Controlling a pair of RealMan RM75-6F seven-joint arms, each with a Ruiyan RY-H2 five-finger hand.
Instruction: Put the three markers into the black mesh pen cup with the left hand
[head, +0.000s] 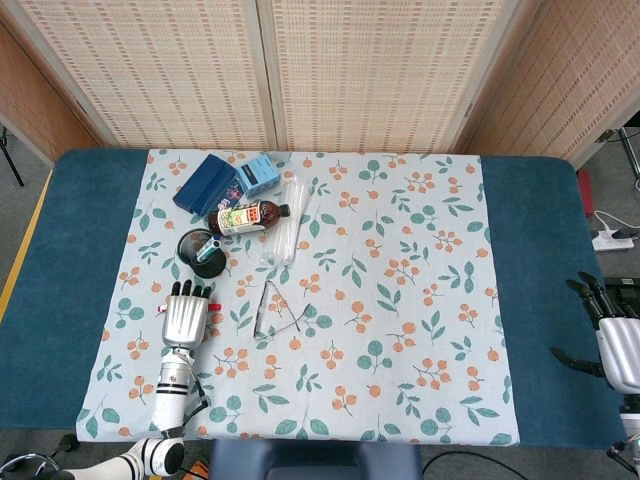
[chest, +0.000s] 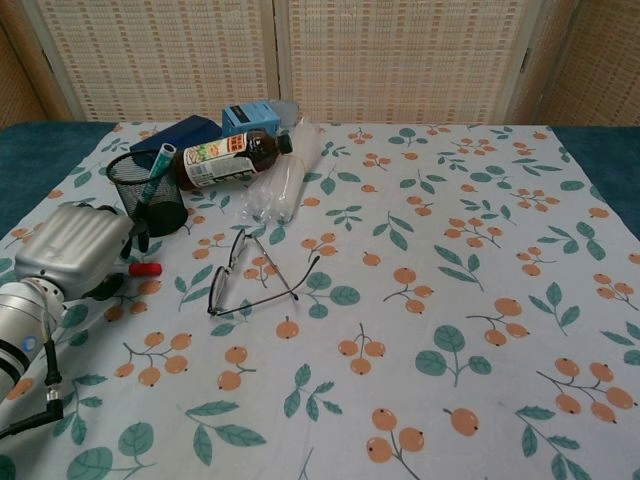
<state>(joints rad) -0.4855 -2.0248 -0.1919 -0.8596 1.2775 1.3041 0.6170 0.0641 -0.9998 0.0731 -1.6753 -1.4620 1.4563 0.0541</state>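
Your left hand (chest: 75, 250) lies palm-down over a red marker (chest: 143, 269) on the tabletop (head: 80, 250); only the marker's ends show on either side of it, so you cannot tell whether the fingers (head: 189, 291) grip it. The black mesh pen cup (chest: 148, 192) stands just beyond the fingers and holds one teal marker (chest: 158, 170), leaning against its rim. Behind the cup a brown bottle (chest: 228, 158) lies on its side, with a blue case (head: 205, 182) and a light-blue box (head: 258, 173) further back. Folded glasses (chest: 258, 278) lie to the right of the hand. Your right hand (head: 612, 340) waits at the right table edge, fingers spread, holding nothing.
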